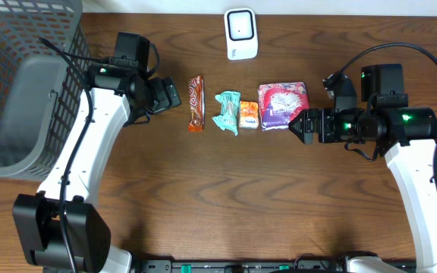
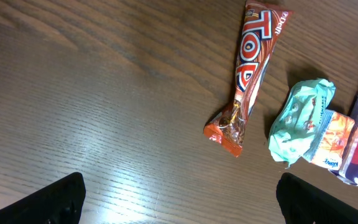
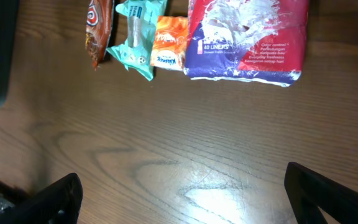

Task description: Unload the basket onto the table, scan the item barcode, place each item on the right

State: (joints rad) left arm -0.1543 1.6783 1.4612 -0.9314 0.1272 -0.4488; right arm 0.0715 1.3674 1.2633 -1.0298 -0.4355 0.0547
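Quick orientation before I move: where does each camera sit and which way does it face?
Overhead: above the table, looking straight down; shows both arms, left gripper, right gripper, basket and scanner.
Left wrist: on the left arm, aimed down past its open fingers at the bar.
Right wrist: on the right arm, aimed down past its open fingers at the liner pack.
Shared: both wrist views show the bar, teal packet and orange packet.

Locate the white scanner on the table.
In the overhead view, the white scanner sits centrally at the far edge of the table, set back from the teal packet and the pink pack.
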